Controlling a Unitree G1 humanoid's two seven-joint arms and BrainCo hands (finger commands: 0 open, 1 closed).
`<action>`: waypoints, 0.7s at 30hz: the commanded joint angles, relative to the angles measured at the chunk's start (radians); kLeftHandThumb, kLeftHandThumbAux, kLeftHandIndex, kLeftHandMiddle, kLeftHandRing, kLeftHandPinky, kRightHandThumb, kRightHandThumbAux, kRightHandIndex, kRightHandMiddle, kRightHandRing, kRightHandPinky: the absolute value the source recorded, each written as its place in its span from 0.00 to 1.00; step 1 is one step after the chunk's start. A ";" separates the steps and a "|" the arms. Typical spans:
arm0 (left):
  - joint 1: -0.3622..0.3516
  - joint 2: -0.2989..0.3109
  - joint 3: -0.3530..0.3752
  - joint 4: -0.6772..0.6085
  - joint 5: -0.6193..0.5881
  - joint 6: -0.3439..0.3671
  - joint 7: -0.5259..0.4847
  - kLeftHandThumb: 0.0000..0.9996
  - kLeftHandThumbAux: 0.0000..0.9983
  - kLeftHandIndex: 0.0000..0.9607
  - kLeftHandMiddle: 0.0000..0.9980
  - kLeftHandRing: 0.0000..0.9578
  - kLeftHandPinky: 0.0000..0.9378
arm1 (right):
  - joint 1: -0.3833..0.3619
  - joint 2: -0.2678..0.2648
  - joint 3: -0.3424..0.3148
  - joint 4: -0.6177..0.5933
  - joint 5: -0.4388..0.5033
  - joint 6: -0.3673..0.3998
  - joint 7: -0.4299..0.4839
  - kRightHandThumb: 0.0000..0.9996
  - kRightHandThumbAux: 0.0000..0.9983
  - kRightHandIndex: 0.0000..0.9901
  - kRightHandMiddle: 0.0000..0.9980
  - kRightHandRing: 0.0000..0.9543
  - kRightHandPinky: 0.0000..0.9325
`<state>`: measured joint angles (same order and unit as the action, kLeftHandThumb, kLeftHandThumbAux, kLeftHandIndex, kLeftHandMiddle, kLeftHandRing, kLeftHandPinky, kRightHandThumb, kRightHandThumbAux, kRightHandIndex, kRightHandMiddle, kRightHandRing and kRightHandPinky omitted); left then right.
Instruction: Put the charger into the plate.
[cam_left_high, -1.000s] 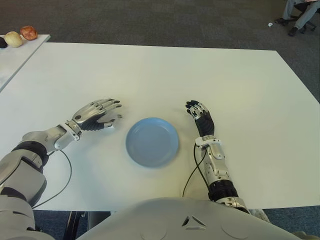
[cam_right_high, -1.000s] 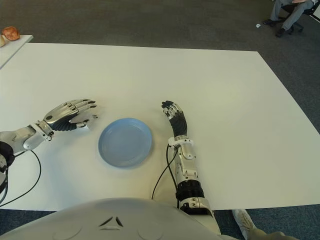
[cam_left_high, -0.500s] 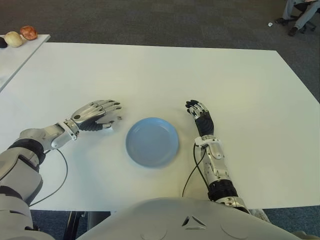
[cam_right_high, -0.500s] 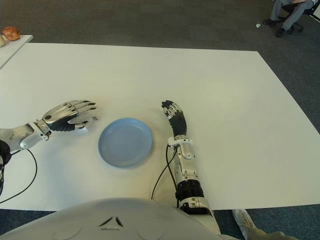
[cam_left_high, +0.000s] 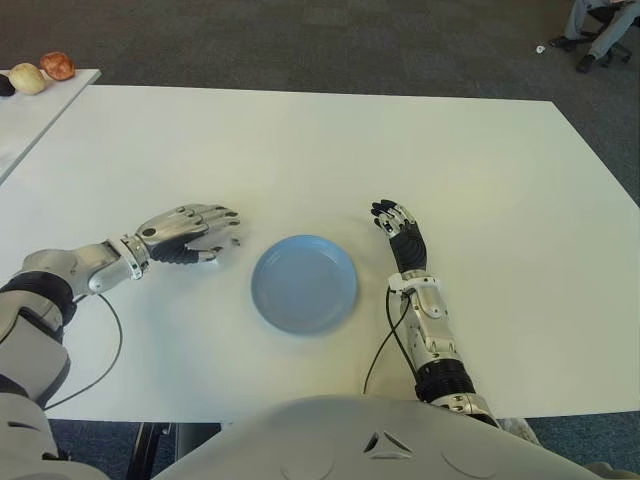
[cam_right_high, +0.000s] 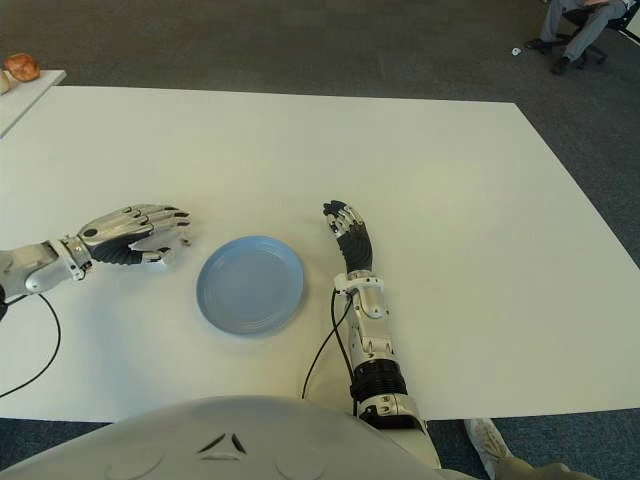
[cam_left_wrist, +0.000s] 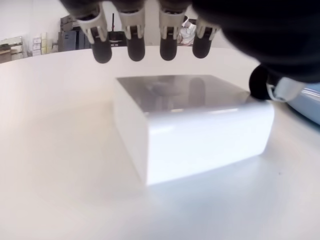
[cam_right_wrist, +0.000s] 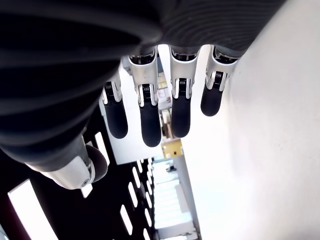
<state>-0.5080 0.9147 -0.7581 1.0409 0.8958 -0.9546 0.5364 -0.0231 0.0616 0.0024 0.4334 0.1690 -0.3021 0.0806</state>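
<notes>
We are in an office-like room: a large white table (cam_left_high: 300, 150) on dark grey carpet (cam_left_high: 300, 40), a seated person's legs (cam_left_high: 600, 25) by a chair at the far corner.

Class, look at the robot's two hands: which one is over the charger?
The left hand, left of the blue plate. Its wrist view shows the white charger under its fingers; the right hand, right of the plate, has nothing under it.

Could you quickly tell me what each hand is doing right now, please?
Left hand: open, fingers arched over the charger, not gripping it.
Right hand: open, holding nothing, right of the plate.
</notes>
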 joint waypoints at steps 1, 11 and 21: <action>0.022 0.009 -0.044 -0.007 0.088 0.007 -0.071 0.16 0.29 0.00 0.00 0.00 0.03 | 0.045 0.050 0.004 0.056 -0.009 0.043 -0.023 0.00 0.63 0.26 0.30 0.25 0.19; -0.005 0.019 -0.043 -0.016 0.110 0.001 -0.082 0.18 0.29 0.00 0.00 0.00 0.04 | 0.036 0.052 0.009 0.079 -0.009 0.026 -0.025 0.00 0.62 0.26 0.30 0.24 0.18; -0.001 0.014 -0.032 -0.015 0.096 -0.009 -0.111 0.21 0.29 0.00 0.00 0.00 0.05 | 0.028 0.053 0.010 0.097 -0.002 0.018 -0.021 0.00 0.62 0.25 0.30 0.24 0.18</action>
<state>-0.5405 0.9367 -0.7628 1.0170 0.9418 -0.9669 0.4871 -0.0342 0.0618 0.0155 0.4643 0.1647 -0.3350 0.0687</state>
